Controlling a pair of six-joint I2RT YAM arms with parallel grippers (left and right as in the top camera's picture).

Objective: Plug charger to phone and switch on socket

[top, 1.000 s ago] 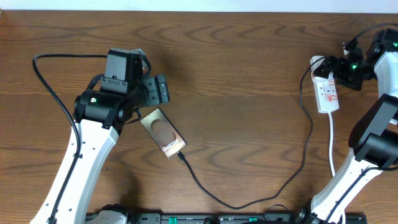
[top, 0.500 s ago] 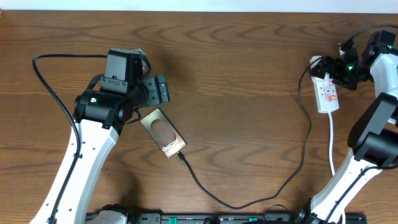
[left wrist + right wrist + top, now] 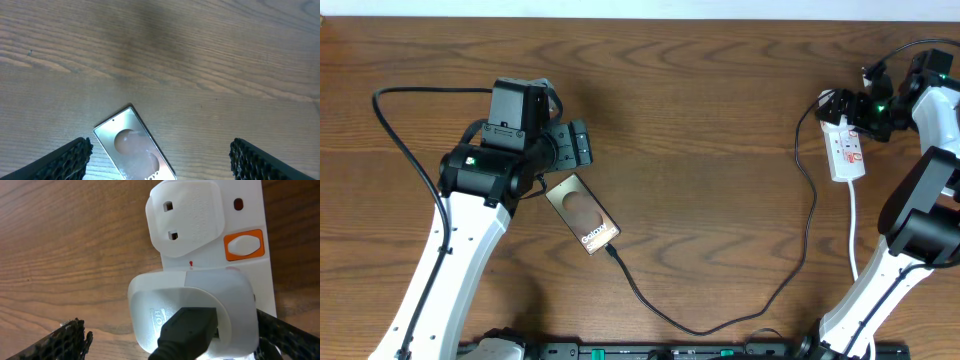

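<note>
A dark brown wood-grain counter (image 3: 720, 120) fills the view, with a pale strip (image 3: 620, 7) along its far edge and a black rail (image 3: 620, 352) along its near edge.

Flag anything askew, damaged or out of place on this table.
Nothing looks damaged or spilled. The phone lies diagonally, with the charger cable meeting its lower end. The socket lies flat with a white adapter plugged in.
</note>
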